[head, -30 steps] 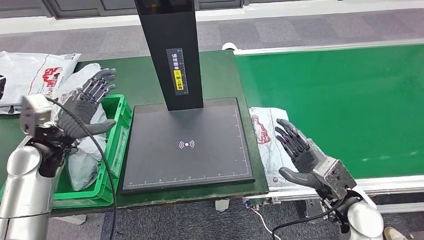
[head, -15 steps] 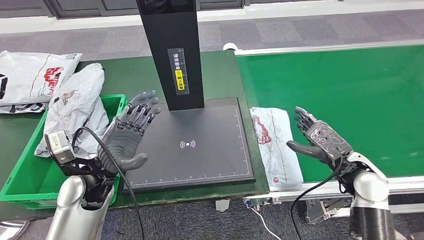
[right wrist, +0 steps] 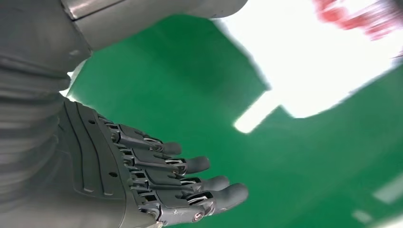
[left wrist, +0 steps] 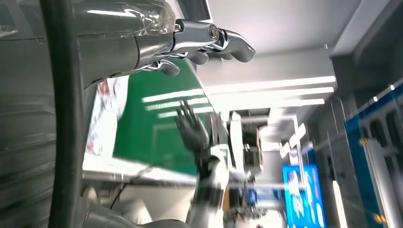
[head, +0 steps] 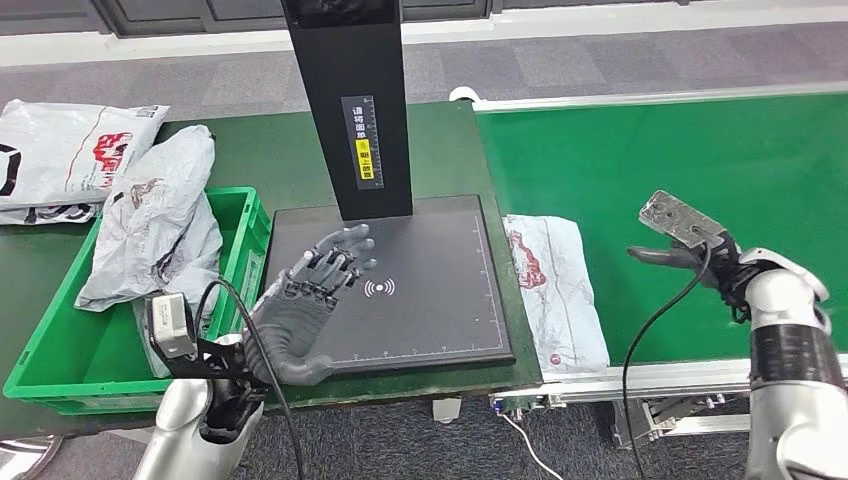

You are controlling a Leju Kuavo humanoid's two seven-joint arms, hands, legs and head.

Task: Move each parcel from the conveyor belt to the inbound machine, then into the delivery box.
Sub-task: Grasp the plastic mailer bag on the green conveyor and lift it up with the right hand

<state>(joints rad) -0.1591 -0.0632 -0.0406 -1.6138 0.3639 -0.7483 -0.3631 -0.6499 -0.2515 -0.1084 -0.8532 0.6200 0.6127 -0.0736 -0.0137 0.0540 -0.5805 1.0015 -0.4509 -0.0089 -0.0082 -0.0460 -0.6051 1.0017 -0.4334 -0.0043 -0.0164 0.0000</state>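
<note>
A white parcel with red print (head: 555,290) lies flat on the left end of the green conveyor belt (head: 680,150), beside the inbound machine's black plate (head: 430,310). My right hand (head: 680,235) hovers over the belt to the right of that parcel, apart from it and holding nothing. In the right wrist view the right hand's fingers (right wrist: 190,183) are loosely extended over the belt, the parcel (right wrist: 309,61) a white blur beyond. My left hand (head: 310,300) is spread open above the plate's front left corner, empty. A crumpled grey-white parcel (head: 160,230) lies in the green delivery box (head: 60,375).
The machine's black column (head: 350,100) rises behind the plate. Another white parcel (head: 60,150) lies on the table at the far left, behind the box. The belt stretches bare to the right. Cables hang from both wrists.
My left hand swung from over the green box across to the plate's front left. My right hand drew back from the parcel, rightwards over the belt.
</note>
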